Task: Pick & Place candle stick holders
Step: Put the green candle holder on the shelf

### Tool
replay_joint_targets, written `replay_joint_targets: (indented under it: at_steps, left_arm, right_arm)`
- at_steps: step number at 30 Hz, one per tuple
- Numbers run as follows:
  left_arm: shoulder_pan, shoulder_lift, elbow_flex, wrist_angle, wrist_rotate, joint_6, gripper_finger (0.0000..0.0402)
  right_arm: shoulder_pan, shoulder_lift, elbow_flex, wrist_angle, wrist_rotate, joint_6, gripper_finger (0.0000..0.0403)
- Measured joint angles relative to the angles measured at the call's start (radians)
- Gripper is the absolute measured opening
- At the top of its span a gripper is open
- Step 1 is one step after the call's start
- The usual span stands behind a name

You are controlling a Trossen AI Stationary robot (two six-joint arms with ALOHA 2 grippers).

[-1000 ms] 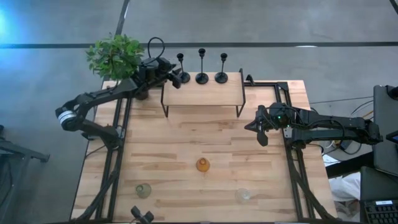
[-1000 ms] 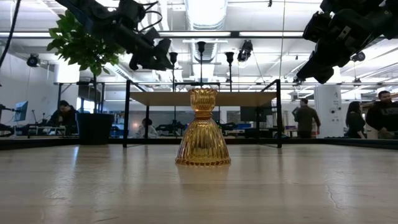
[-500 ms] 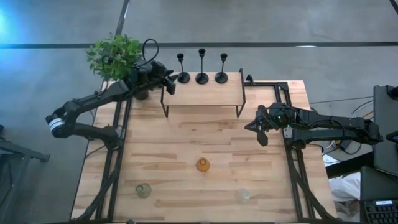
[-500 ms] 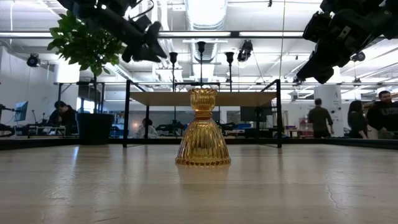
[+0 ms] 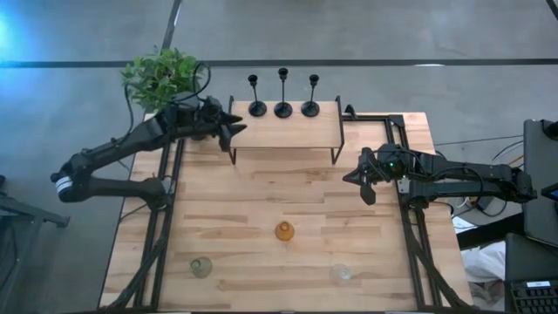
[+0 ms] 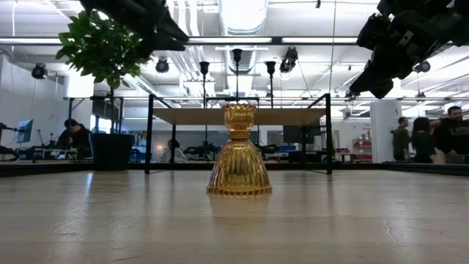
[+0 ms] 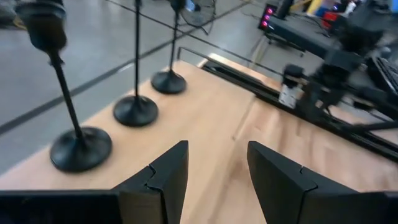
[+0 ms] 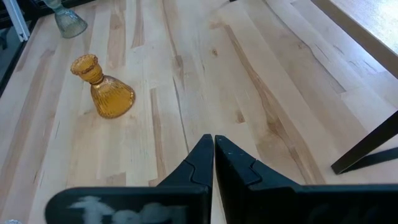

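Observation:
Three black candle stick holders [image 5: 282,96] stand in a row on their round bases along the far edge of a raised wooden shelf [image 5: 288,133]. The left wrist view shows their bases and stems [image 7: 81,146] [image 7: 135,110] [image 7: 168,82]. My left gripper [image 5: 235,129] hovers open at the shelf's left end, well above the shelf top, and its fingers [image 7: 163,177] hold nothing. It stands left of and nearer than the leftmost holder [image 5: 256,106]. Above the table's right side my right gripper [image 8: 213,157] waits shut and empty.
A potted plant [image 5: 162,77] stands at the far left corner, just behind my left arm. On the near half of the table stand an amber glass vase [image 5: 283,231], a greenish one [image 5: 201,266] and a clear one [image 5: 340,274]. The shelf rests on thin black legs [image 5: 232,150].
My left gripper has drawn back from the leftmost candle stick holder toward the table's left and near edges, rising a little and tipping closer to level. Its fingers stay open. All three holders stand where they were.

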Motion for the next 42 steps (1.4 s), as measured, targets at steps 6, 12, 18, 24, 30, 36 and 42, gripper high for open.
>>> replay_joint_targets:
  at_steps: [6,12,18,24,30,36,42]
  left_arm:
    - [-0.056,-0.086,0.000,-0.117,0.048,-0.001,0.0170]
    - [-0.118,-0.162,0.000,-0.194,0.117,-0.016,0.0170]
    - [-0.181,-0.231,0.000,-0.353,0.207,-0.034,0.0170]
    - [-0.270,-0.292,0.000,-0.583,0.218,-0.092,0.0168]
    - [-0.389,-0.311,0.000,-0.732,0.172,-0.243,0.0167]
    - [-0.578,-0.301,-0.007,-0.825,0.036,-0.385,0.0167]
    - [-0.853,-0.286,-0.072,-0.826,-0.113,-0.582,0.0167]
  right_arm:
    - [0.000,0.000,0.000,0.000,0.000,0.000,0.0013]
    - [0.000,0.000,0.000,0.000,0.000,0.000,0.0013]
    - [0.000,0.000,0.000,0.000,0.000,0.000,0.0013]
    - [0.000,0.000,0.000,0.000,0.000,0.000,0.0013]
    - [0.000,0.000,0.000,0.000,0.000,0.000,0.0013]
    - [0.000,0.000,0.000,0.000,0.000,0.000,0.0013]
    - [0.000,0.000,0.000,0.000,0.000,0.000,0.0013]
